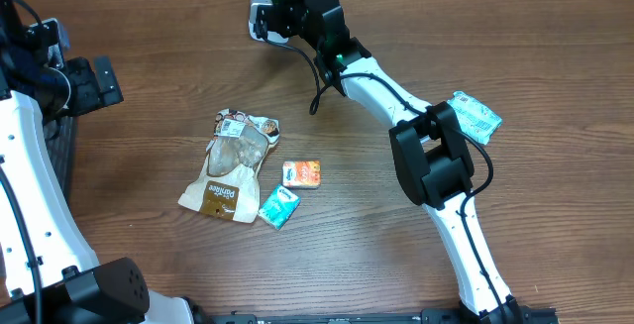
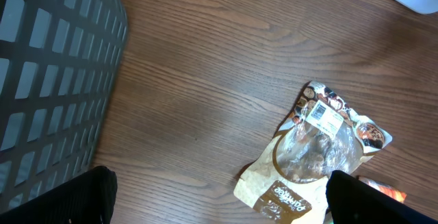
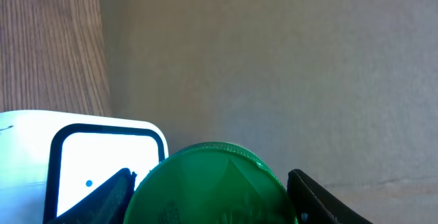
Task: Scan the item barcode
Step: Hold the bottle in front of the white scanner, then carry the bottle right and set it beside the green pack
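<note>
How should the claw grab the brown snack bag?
Probably from straight above, pinching the snack bag across its puffy clear middle. It lies flat, so its edges offer little, and the orange packet and teal packet crowd its lower end.

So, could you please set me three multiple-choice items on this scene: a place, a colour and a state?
1. Where is the bag? A left of the orange packet. B in the basket. C in a gripper.
2. What colour is the item in the right gripper? A orange. B green. C white.
3. How is the left gripper? A open. B shut on the bag. C shut on a packet.
A: they lie side by side. B: green shows in its grip. A: it gapes, empty.
</note>
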